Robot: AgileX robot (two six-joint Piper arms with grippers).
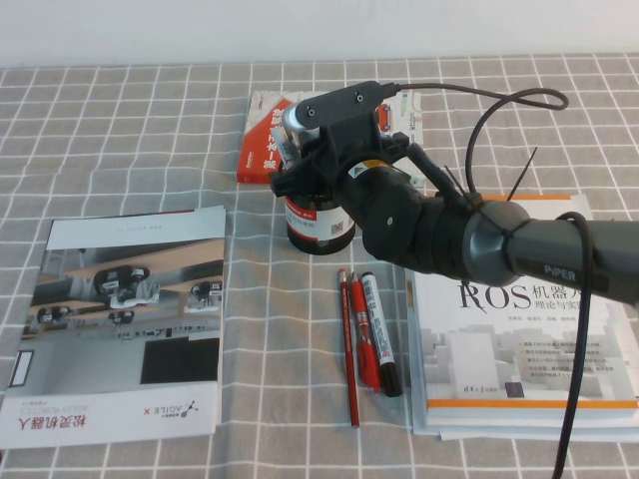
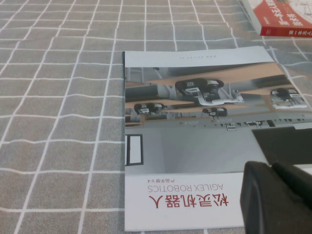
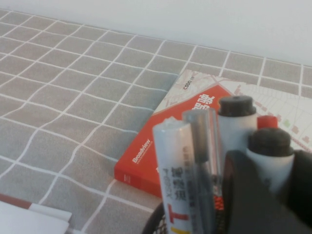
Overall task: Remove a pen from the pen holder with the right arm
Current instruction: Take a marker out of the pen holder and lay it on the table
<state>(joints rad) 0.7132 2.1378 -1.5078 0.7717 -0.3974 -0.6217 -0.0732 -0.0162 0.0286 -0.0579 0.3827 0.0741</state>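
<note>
Gripping: right end effector above the pen holder, closed narrowly on a black-capped pen standing upright inside.
Left end effector: off the near side of the brochure; we cannot tell its state.
Risk: we judge a slanted pull could tip the pen holder.
</note>
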